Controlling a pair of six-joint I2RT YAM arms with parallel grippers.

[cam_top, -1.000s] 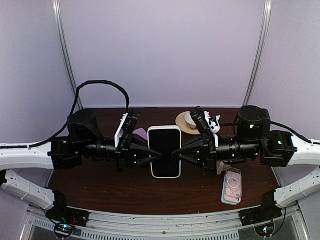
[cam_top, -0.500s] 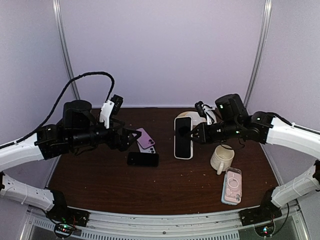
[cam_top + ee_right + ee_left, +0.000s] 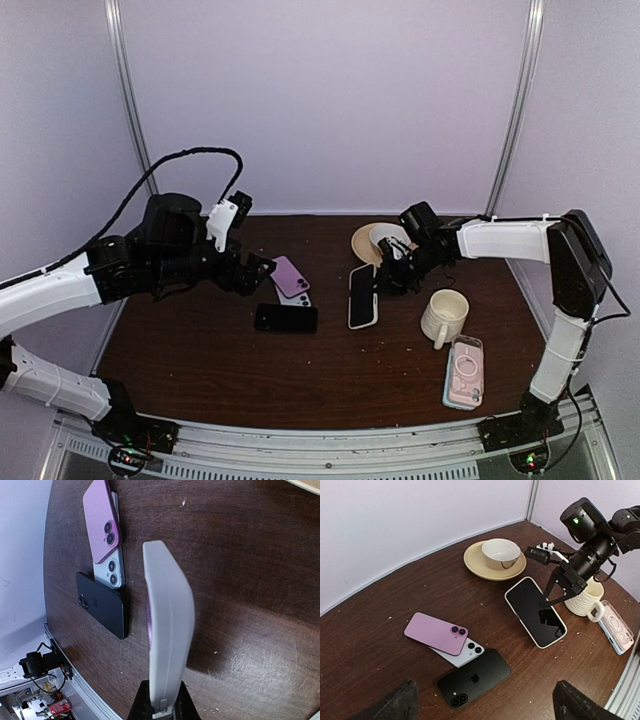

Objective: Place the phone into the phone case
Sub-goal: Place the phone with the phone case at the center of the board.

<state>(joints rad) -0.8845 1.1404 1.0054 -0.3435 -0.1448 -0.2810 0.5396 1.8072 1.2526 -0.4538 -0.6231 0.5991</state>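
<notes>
A phone with a black screen sits in a white case (image 3: 362,296) at mid table, screen up and slightly tilted. My right gripper (image 3: 386,274) is shut on its right long edge. The left wrist view shows the same phone (image 3: 536,611) below the right gripper (image 3: 555,587). From the right wrist, the white case (image 3: 167,630) shows edge-on, pinched between the right gripper (image 3: 160,707) jaws; whether its far end touches the wood I cannot tell. My left gripper (image 3: 262,270) hangs open and empty over three loose phones, its fingertips (image 3: 400,702) dark at the frame's bottom.
A purple phone (image 3: 434,632) overlaps a silver one (image 3: 465,652), beside a black phone (image 3: 472,677) lying face down. A cream mug (image 3: 445,315) stands right of the cased phone. A bowl on a saucer (image 3: 375,240) sits behind. A clear pink case (image 3: 463,372) lies front right.
My left gripper opened, let go of the cased phone and pulled back left. The right arm kept hold of the phone and lowered it toward the table at mid table, well right of the black phone.
</notes>
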